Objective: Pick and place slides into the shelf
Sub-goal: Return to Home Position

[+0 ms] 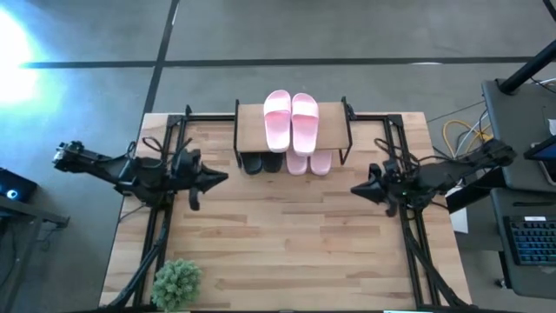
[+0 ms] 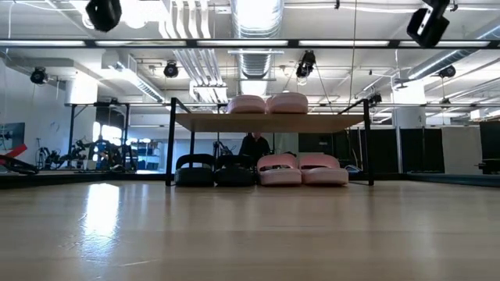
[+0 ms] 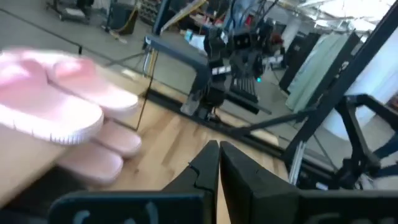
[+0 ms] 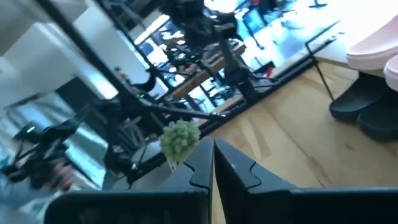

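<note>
Left gripper (image 1: 224, 178) and right gripper (image 1: 354, 189) flank shelved slides (image 1: 292, 122).

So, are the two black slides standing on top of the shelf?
No, in the low view the black slides stand under the shelf, and only a pink pair lies on top.

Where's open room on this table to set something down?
Bare tabletop lies between the left claw and right claw, in front of the shelf, right of the plant. Crowded: pink slides on the shelf, black slides and a second pink pair beneath.
</note>
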`<state>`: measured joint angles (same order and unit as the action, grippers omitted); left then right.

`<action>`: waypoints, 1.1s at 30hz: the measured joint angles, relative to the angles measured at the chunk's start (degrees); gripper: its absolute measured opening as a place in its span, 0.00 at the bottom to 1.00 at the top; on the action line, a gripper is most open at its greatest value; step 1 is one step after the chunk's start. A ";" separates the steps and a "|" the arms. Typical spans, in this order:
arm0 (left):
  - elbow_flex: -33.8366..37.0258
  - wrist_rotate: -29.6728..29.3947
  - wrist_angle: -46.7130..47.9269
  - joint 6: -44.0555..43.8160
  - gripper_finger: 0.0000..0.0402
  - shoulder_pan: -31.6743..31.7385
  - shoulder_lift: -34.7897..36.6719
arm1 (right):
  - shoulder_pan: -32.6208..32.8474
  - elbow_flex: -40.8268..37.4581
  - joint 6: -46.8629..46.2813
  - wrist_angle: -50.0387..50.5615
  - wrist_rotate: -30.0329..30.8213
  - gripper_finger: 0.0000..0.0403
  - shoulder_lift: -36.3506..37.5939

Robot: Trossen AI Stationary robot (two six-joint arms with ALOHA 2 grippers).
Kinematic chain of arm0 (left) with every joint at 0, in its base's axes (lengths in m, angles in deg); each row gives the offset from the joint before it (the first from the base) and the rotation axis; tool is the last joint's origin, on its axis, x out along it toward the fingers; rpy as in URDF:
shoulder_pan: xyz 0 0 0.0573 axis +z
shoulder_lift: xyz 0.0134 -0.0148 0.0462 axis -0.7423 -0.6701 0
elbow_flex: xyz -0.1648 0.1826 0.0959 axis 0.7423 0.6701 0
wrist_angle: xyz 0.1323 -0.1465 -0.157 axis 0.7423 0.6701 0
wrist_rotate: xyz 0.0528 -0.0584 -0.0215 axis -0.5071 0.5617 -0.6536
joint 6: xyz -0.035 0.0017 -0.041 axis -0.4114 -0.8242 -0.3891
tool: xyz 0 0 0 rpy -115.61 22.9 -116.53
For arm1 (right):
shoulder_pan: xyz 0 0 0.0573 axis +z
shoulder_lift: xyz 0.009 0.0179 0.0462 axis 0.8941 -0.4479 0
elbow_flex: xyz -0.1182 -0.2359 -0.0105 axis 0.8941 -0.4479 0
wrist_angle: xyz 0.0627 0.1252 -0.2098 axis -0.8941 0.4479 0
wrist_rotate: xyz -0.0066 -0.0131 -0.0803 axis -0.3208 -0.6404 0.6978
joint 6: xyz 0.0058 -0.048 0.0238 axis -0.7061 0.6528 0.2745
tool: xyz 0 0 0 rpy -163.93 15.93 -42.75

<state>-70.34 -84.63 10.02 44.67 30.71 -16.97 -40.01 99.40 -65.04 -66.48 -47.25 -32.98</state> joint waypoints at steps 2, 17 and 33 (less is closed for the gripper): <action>3.31 1.09 -0.66 -0.38 0.00 0.03 2.13 | -0.05 -2.20 1.77 0.15 -1.72 0.02 3.05; 32.36 6.43 -34.99 2.71 0.00 1.51 17.79 | -0.03 -17.05 3.67 -4.97 -5.86 0.02 23.70; 38.87 3.32 -33.88 5.55 0.00 1.51 24.21 | -0.76 -26.61 3.28 -5.53 -6.96 0.02 30.30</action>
<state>-31.47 -81.31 -23.87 50.22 32.22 7.23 -40.77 72.79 -61.76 -72.01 -54.21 -2.68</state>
